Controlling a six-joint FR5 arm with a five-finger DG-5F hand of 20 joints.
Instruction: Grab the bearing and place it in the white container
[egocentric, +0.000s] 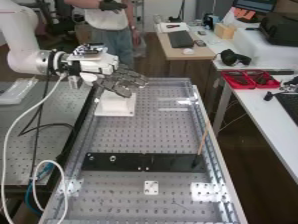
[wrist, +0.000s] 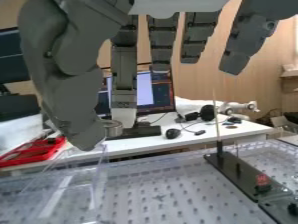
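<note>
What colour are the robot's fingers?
Mostly dark grey; the fingers show best in the wrist view.

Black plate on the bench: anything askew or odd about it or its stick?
Nothing clearly odd. The thin stick slants in the high view but stands nearly upright in the wrist view, so that lean is probably perspective. The plate lies flat.

The white arm (egocentric: 23, 60) comes from the high view's upper left; its hand (egocentric: 121, 81) holds nothing between thumb (wrist: 74, 107) and fingers (wrist: 124, 70).
</note>
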